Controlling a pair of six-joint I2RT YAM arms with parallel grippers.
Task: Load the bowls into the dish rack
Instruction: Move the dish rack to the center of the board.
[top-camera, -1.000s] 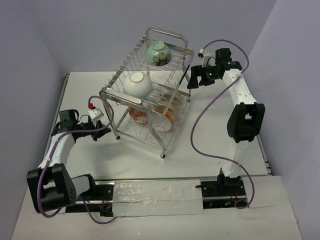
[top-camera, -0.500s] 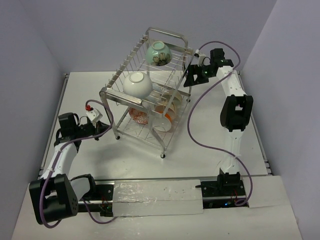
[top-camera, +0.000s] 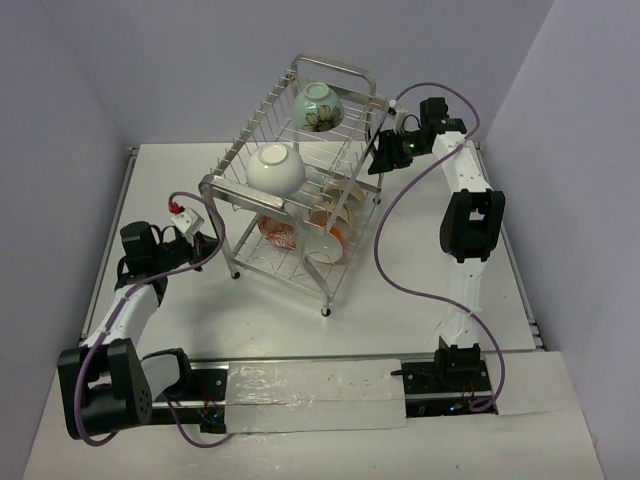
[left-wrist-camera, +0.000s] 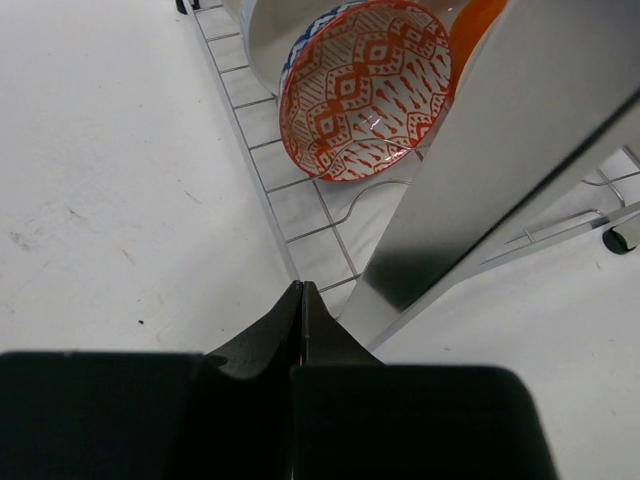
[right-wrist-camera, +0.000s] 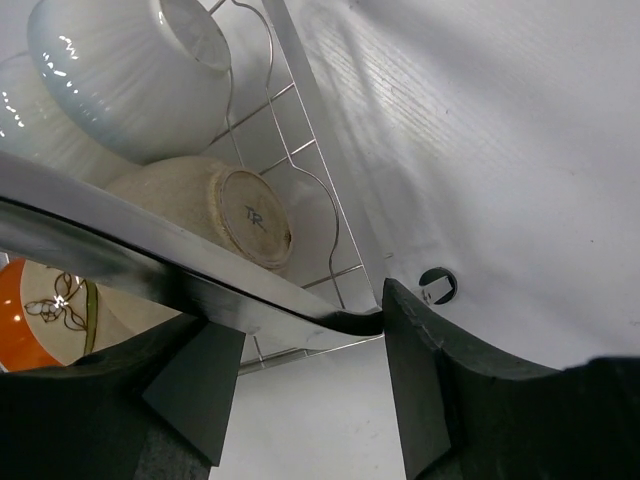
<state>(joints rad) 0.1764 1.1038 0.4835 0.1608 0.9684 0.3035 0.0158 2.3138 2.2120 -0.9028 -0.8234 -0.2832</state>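
Note:
The dish rack stands mid-table, a silver two-tier wire frame. Its top tier holds a mint green bowl and a white bowl. The lower tier holds the orange-red patterned bowl and white bowls. My left gripper is shut and empty, its tip well above the wire floor's height beside a rack leg, near the patterned bowl. My right gripper is open, and in its wrist view the jaws straddle the rack's flat bar.
The right wrist view shows a white ribbed bowl, a beige bowl's underside and an orange bowl with a flower mark in the rack, and a rack foot. Purple cables hang from both arms.
My right gripper has moved left up to the rack's far right corner. My left gripper has moved up a little, still near the rack's front left leg.

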